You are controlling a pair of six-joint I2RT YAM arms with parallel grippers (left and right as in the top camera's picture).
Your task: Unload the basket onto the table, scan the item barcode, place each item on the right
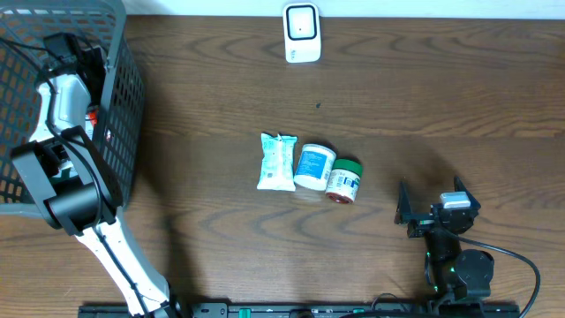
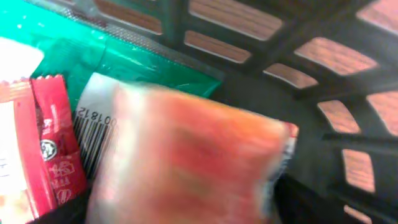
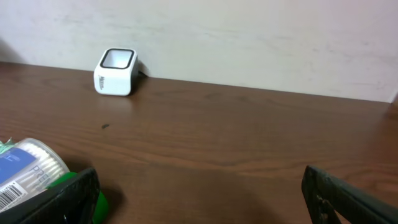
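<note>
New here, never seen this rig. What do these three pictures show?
Two robot arms at a wooden table. The overhead view shows both: the left gripper reaches into the dark grey plastic mesh basket; the right gripper rests open, empty. Mid-table lie a white-and-teal pouch, a white tub with a blue label and a green-lidded jar; a white box scanner stands behind. The other two pictures come from wrist cameras. The left one shows a blurred red packet inside the basket; whether it is gripped is unclear.

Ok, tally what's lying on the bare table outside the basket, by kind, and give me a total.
Packets: 1, the white and teal packet
Round containers: 2, the blue-labelled tub and the green-lidded jar
Scanners: 1, the white scanner
Total: 4
</note>
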